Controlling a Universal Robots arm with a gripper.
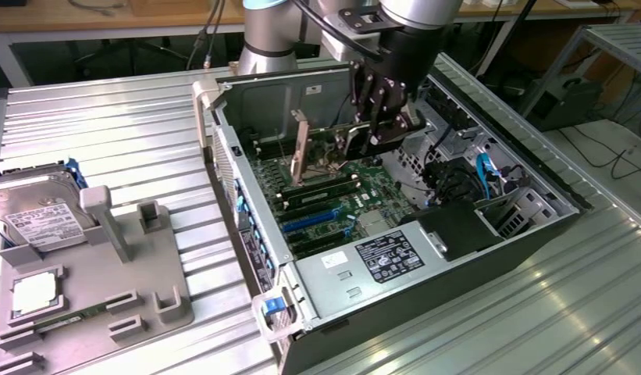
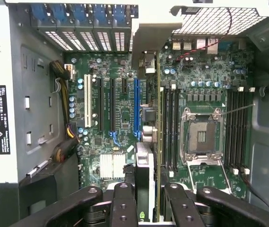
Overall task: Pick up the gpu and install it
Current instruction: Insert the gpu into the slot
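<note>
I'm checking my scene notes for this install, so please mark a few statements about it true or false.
1. The claw grips the gpu inside the open computer case. True.
2. A cooler covers the CPU socket. False: the socket lies bare.
3. A hard drive rests on the grey tray at the exterior view's left. True.
4. Every expansion slot on the motherboard is black. False: a blue slot and a white slot are there too.
</note>
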